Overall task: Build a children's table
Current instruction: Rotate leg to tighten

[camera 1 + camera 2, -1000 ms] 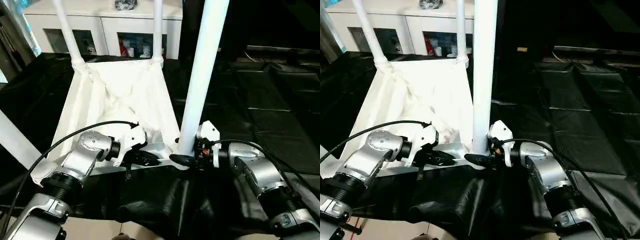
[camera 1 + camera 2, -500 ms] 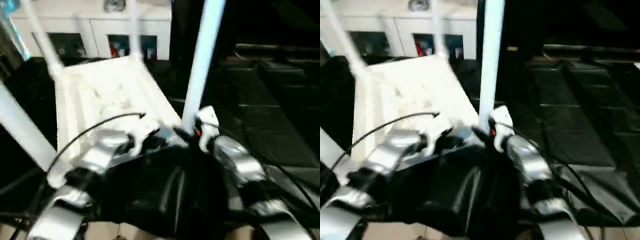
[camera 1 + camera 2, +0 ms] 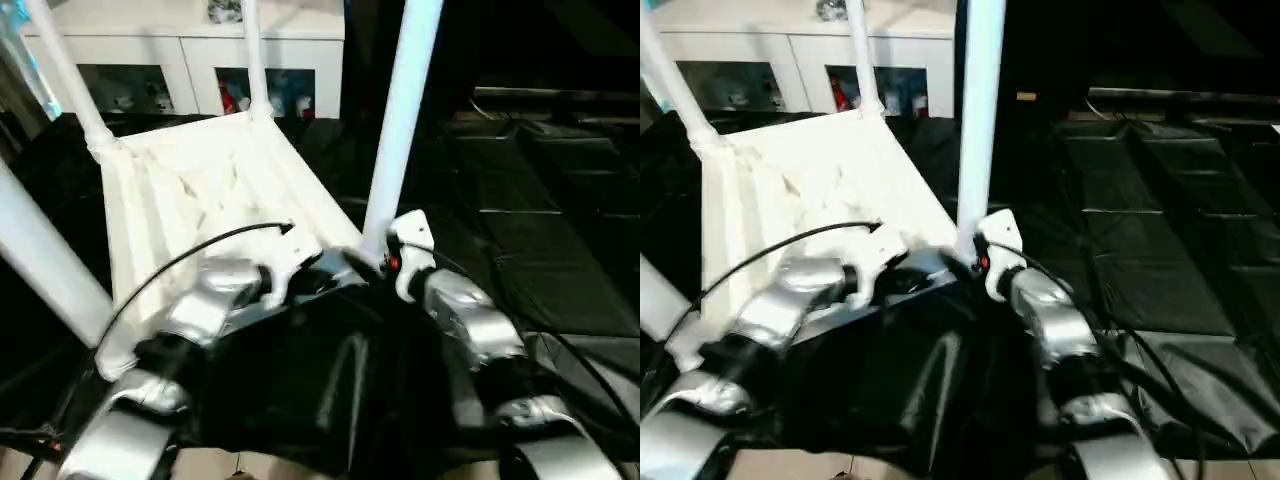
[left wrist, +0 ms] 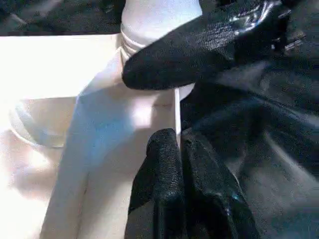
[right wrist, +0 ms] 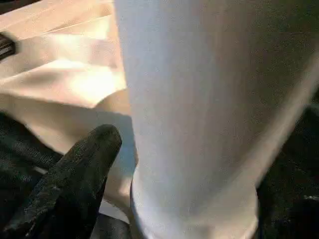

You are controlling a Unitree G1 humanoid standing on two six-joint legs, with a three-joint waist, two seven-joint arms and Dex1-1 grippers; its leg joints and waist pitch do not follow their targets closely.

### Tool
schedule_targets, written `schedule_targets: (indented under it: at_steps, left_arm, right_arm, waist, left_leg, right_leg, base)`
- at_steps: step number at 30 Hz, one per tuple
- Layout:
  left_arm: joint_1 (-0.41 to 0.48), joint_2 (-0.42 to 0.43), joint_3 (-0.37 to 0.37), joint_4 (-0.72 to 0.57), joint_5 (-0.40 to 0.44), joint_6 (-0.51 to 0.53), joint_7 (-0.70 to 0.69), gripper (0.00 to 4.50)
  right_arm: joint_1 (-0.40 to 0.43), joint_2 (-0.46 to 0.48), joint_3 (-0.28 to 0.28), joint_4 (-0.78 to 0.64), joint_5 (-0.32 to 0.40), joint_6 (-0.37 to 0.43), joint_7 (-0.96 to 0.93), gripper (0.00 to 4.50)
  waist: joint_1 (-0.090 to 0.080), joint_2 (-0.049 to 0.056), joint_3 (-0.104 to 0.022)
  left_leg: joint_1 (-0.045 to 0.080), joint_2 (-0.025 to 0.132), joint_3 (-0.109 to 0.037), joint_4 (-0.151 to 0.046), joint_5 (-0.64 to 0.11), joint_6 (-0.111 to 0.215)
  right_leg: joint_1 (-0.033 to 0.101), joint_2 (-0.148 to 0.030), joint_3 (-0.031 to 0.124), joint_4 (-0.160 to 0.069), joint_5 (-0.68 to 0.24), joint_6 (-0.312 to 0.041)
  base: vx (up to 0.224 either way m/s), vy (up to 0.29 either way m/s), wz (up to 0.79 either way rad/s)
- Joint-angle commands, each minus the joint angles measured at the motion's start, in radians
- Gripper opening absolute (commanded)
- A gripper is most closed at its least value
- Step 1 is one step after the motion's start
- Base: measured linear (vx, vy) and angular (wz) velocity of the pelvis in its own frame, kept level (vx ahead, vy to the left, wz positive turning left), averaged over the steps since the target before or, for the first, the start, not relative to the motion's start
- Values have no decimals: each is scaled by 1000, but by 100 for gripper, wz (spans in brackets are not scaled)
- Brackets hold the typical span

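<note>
A: Where's the children's table (image 3: 190, 190) rn?

B: Upside down on black sheeting (image 3: 560, 270), smooth and creased, seams running across it. Square white plastic top, ribbed underside facing up, ribs fanning out from the middle. Looks tipped, near edge by the arms.

A: Legs?

B: Four long white tubes, all sticking up from round corner sockets. Two at the far corners, thin-looking (image 3: 255, 55) and (image 3: 65, 70). One big in the foreground at the near left corner (image 3: 40, 265). The near right leg (image 3: 400, 120) is right by the right gripper.

A: Left gripper (image 4: 182, 164)?

B: Two black fingers, rough pebbled rubber texture, pressed together. Fingertips sit at the thin rim of the tabletop's near edge, w/ the white ribbed surface on one side and black sheeting on the other. Can't tell if the rim's actually pinched between them, but prob yes, it runs in between the tips.

A: Right gripper (image 3: 372, 262)?

B: At the base of the near right leg. In the right wrist view the tube is smooth, glossy, round, w/ a collar ring at the socket. One black finger (image 5: 75, 179) stands just beside the tube w/ a gap showing, so fingers apart, straddling the leg, not clamped.

A: Bkgd?

B: White cabinet (image 3: 200, 60) w/ glass-fronted compartments, small coloured items inside. Silver forearms, black cable looping over the left one.
</note>
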Motion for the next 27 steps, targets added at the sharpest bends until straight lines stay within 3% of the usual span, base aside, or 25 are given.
schedule_targets:
  at_steps: [1, 4, 6, 10, 11, 14, 18, 20, 23, 26, 27]
  left_arm:
    - [0, -13, -41, -57, -37, -31, -72, 0]
    - [14, 27, -49, -71, -41, -38, -136, 0]
    - [17, 41, -47, -70, -41, -49, -154, 0]
    - [34, 88, -52, -113, -71, -20, -259, 0]
    - [36, 94, -52, -117, -71, -24, -268, 0]
    - [37, 98, -52, -117, -71, -28, -272, 0]
    - [41, 106, -55, -121, -77, -23, -293, 0]
    - [41, 106, -54, -121, -76, -24, -295, 0]
    - [41, 106, -54, -122, -75, -23, -294, 0]
    - [22, 76, -36, -88, -48, -20, -198, 0]
    - [8, 54, -21, -66, -39, -17, -141, 0]
  right_arm:
    - [16, 5, 87, -46, 34, 9, 140, 387]
    - [35, -56, 108, -92, 42, 6, 245, 387]
    - [37, -78, 114, -90, 19, -38, 253, 387]
    - [37, -111, 102, -100, 43, 16, 339, 387]
    - [38, -115, 103, -107, 48, 27, 353, 362]
    - [39, -118, 104, -112, 51, 32, 361, 355]
    - [37, -122, 109, -118, 65, 46, 374, 312]
    - [38, -120, 111, -118, 67, 45, 377, 285]
    - [39, -118, 111, -118, 66, 47, 380, 279]
    - [35, -86, 97, -87, 40, 57, 304, 272]
    - [28, -63, 87, -57, 18, 57, 231, 272]
  waist:
    - [5, -7, -65]
    - [12, -7, -64]
    - [14, -7, -62]
    - [22, -7, -60]
    - [22, -7, -61]
    - [24, -6, -61]
    - [27, -8, -63]
    - [27, -9, -63]
    - [27, -9, -62]
    - [25, -10, -61]
    - [23, -16, -61]
  left_leg:
    - [5, 32, -3, -60, -197, 73]
    - [6, 34, -3, -61, -203, 78]
    - [6, 35, -1, -61, -212, 75]
    - [9, 36, -2, -65, -242, 54]
    - [9, 38, -2, -65, -237, 54]
    - [10, 37, -1, -63, -226, 53]
    - [9, 35, 0, -62, -209, 54]
    - [9, 35, -1, -62, -207, 55]
    - [8, 35, -1, -62, -210, 53]
    - [8, 35, -1, -63, -215, 48]
    - [8, 35, -2, -64, -217, 40]
  right_leg:
    - [56, -62, 43, -63, -164, -241]
    - [58, -60, 41, -62, -173, -243]
    - [54, -60, 42, -64, -186, -241]
    - [53, -62, 43, -67, -251, -228]
    - [53, -61, 43, -64, -239, -229]
    - [50, -60, 44, -63, -211, -239]
    - [53, -61, 43, -62, -204, -237]
    - [52, -61, 43, -61, -203, -238]
    - [53, -61, 43, -62, -210, -235]
    - [51, -61, 44, -64, -225, -230]
    - [50, -62, 44, -65, -237, -225]
  base:
    - [0, 0, 0]
    - [0, 0, 0]
    - [0, 0, 0]
    - [0, 0, 0]
    - [0, 0, 0]
    - [0, 0, 0]
    - [0, 0, 0]
    - [0, 0, 0]
    - [0, 0, 0]
    - [0, 0, 0]
    - [0, 0, 0]
